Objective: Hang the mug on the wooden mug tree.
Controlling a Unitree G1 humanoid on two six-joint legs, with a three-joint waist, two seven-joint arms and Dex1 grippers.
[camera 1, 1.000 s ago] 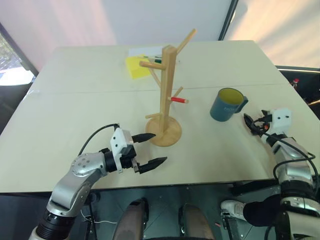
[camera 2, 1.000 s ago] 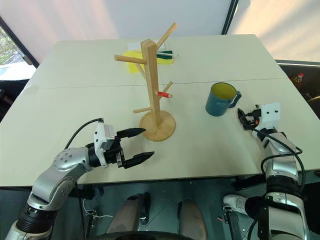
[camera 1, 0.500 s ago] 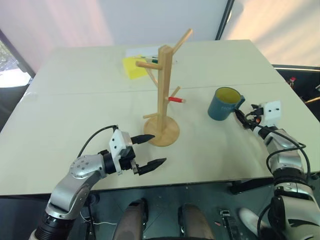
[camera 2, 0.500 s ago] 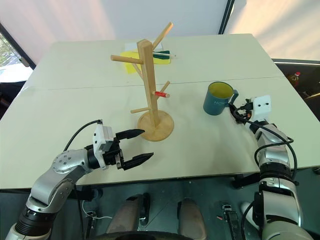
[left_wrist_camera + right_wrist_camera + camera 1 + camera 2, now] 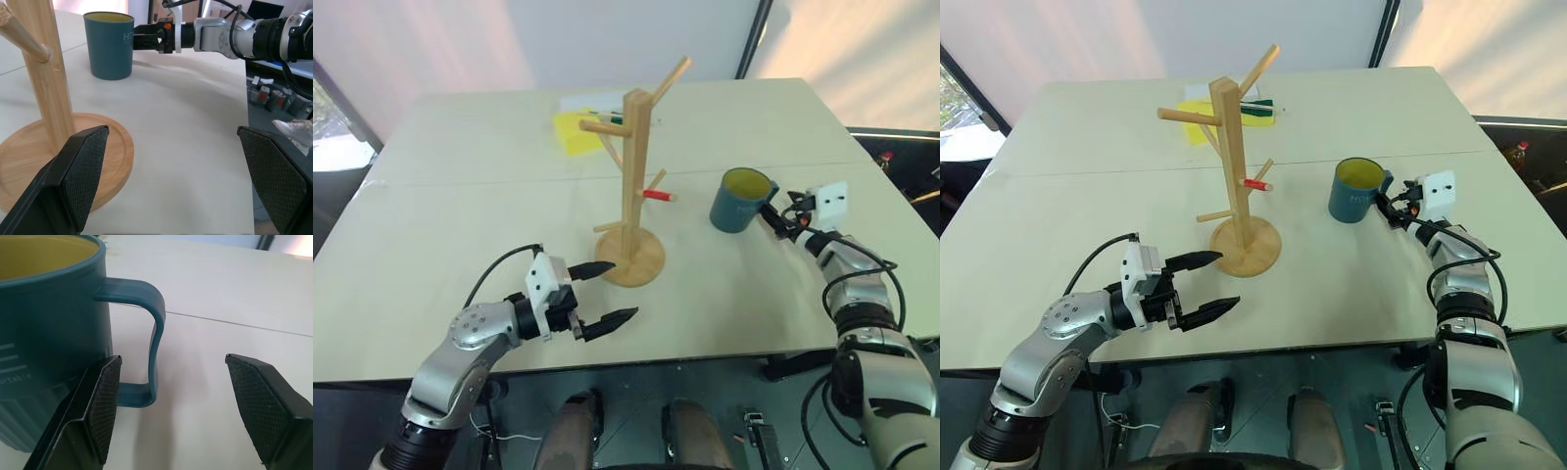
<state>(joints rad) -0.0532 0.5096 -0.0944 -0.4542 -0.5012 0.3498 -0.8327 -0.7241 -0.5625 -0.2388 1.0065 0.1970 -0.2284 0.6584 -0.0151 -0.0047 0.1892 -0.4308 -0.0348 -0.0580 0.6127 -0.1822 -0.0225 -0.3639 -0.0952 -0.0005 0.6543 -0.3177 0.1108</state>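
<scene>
The dark teal mug (image 5: 736, 201) with a yellow-green inside stands upright on the table, right of the wooden mug tree (image 5: 637, 176), with its handle (image 5: 155, 352) turned to the right. My right gripper (image 5: 773, 217) is open and level at the handle, one finger (image 5: 100, 406) against the mug's side and the other (image 5: 264, 406) out beyond the loop. My left gripper (image 5: 622, 290) hovers open near the table's front edge, just left of the tree's round base (image 5: 115, 147). One lower peg (image 5: 663, 196) is red-tipped.
A yellow pad (image 5: 576, 130) and a sheet with pens lie on the table (image 5: 460, 196) behind the tree. A seam runs across the tabletop. The table's right edge is close to my right arm.
My right gripper has moved forward and left up to the mug's handle, staying open. The mug has shifted slightly left. The left arm has not moved.
</scene>
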